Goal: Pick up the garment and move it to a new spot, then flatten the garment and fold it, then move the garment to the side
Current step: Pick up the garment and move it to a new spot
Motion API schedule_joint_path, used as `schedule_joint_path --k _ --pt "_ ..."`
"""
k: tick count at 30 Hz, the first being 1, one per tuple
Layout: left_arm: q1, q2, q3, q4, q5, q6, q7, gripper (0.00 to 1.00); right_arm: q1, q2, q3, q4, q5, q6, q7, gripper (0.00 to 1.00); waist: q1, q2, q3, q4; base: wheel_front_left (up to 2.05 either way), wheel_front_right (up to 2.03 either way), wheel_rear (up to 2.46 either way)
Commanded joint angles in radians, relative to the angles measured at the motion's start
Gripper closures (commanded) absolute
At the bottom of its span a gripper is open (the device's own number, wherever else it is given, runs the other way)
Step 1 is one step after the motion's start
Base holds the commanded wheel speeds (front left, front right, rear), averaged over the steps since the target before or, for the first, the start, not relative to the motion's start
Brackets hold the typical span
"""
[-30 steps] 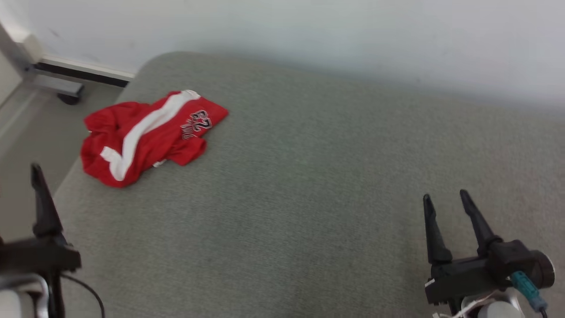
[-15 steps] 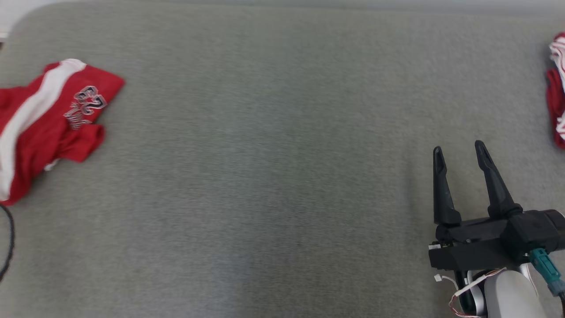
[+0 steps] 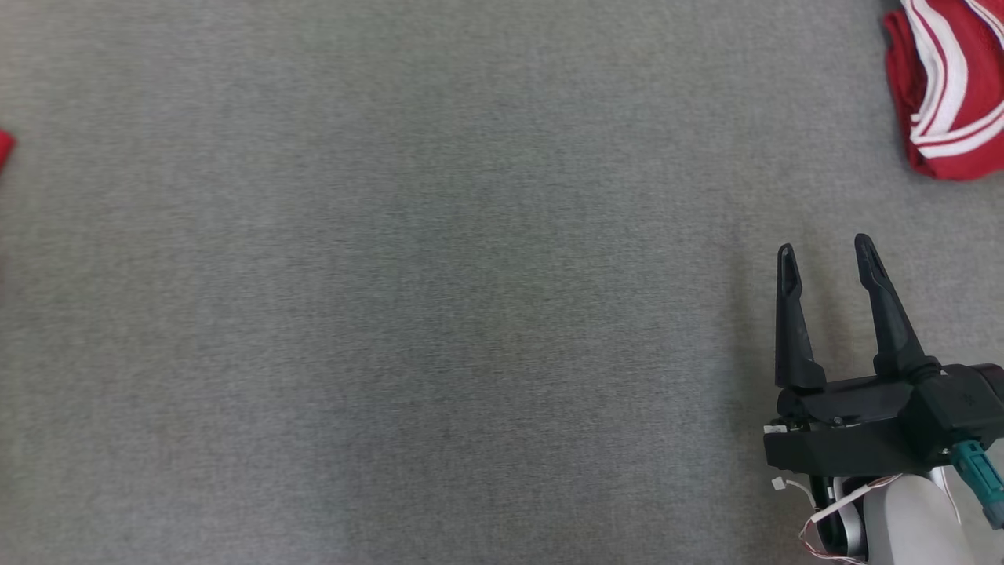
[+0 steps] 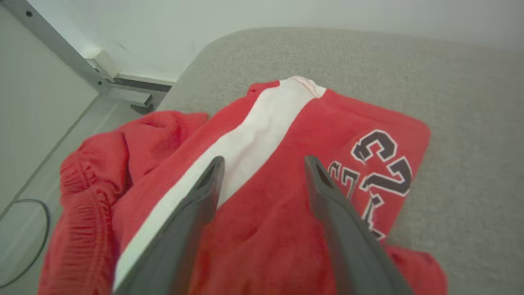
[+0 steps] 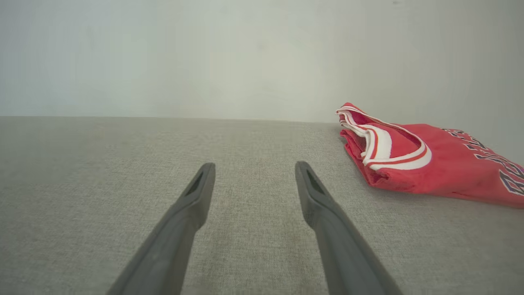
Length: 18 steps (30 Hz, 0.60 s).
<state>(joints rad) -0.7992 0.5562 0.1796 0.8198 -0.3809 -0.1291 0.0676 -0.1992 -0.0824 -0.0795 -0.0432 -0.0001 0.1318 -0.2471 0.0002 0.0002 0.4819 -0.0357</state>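
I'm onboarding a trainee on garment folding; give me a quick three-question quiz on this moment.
1. True or false: the left tool is shut on the red shorts.
2. Multiple choice: from the right tool, the striped red jersey lies A) ahead, to its right; B) between its fingers; C) behind it.
3. Fill in: both garments lie on a ____ fabric surface.
Key: 1 false; 2 A; 3 grey.

Right gripper [image 3: 824,242] parted, pointing forward, left gripper [image 4: 265,159] parted, seemingly angled down
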Motion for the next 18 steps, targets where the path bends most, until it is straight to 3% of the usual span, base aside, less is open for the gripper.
schedule_joint_path --k 1,7,10,12,13,16,18 --pt "-0.003 0.008 -0.017 0.026 -0.031 -0.001 0.037 0.00 -0.004 0.006 0.001 -0.005 -0.002 -0.003 -0.005 0.00 -0.0002 -0.0002 0.018 -0.021 0.00 0.00 0.00" --pt "-0.007 0.028 -0.064 0.172 -0.091 0.001 0.258 0.00 -0.007 0.000 0.004 -0.015 -0.006 -0.003 0.007 0.00 -0.0002 -0.0002 0.014 -0.023 0.00 0.00 0.00" --pt "-0.021 0.019 -0.082 0.180 -0.111 0.000 0.257 0.00 -0.002 -0.005 0.001 -0.023 -0.005 -0.003 0.013 0.00 -0.0002 -0.0002 0.012 -0.020 0.00 0.00 0.00" --pt "-0.021 0.017 -0.096 0.186 -0.113 0.000 0.242 0.72 0.004 -0.007 -0.002 -0.026 -0.006 -0.003 0.016 0.00 -0.0002 -0.0002 0.006 -0.017 0.00 0.00 0.00" --pt "-0.020 0.018 -0.099 0.192 -0.113 0.000 0.231 1.00 0.006 -0.009 -0.003 -0.027 -0.007 -0.003 0.018 0.00 -0.0002 -0.0002 0.003 -0.016 0.00 0.00 0.00" --pt "-0.030 0.029 -0.097 0.197 -0.111 0.003 0.165 1.00 0.005 -0.011 -0.001 -0.029 -0.003 -0.003 0.023 0.00 -0.0002 -0.0002 -0.011 -0.009 0.00 0.00 0.00" --pt "-0.058 0.031 -0.077 0.181 -0.120 0.015 0.068 1.00 0.008 -0.010 -0.002 -0.029 0.004 -0.003 0.024 0.00 -0.0002 -0.0002 -0.024 -0.002 0.00 0.00 0.00"
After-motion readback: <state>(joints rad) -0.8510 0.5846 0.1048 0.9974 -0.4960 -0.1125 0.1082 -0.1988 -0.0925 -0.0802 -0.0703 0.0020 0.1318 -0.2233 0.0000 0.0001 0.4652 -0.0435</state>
